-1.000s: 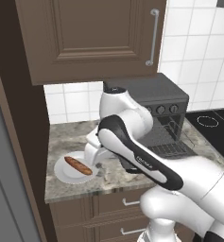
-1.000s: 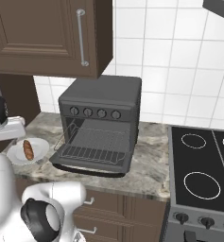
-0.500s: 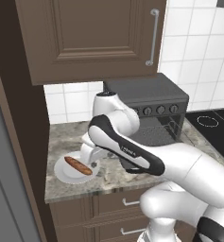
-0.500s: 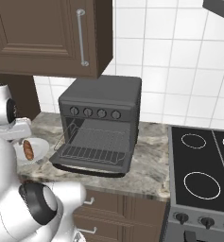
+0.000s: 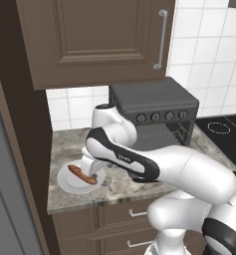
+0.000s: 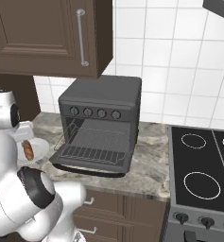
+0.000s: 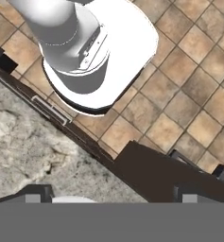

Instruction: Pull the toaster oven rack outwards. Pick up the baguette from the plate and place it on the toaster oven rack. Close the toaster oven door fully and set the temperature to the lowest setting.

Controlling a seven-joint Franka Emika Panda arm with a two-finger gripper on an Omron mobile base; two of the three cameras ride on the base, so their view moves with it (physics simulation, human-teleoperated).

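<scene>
You have the baguette (image 5: 82, 175) lying on the plate (image 5: 69, 183) near the counter's (image 6: 151, 165) left front corner. Right of it the toaster oven (image 6: 101, 101) sits toward the back edge, its door (image 6: 85, 163) dropped toward the front edge, the rack (image 6: 94, 146) pulled out over it. The stovetop (image 6: 203, 165) lies beyond the counter's right edge.

Glossy white rounded arm (image 5: 189, 174) links, dark grey joint bands, small dark lettering on forearm.

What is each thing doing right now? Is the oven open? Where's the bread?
toaster oven door: dropped fully open.
toaster oven rack: pulled outwards over the open door, nothing on it.
baguette: lying on the plate, not picked up.
plate: on the counter, left of the oven.
cabinet door: shut.
gripper: open, holding nothing.
</scene>
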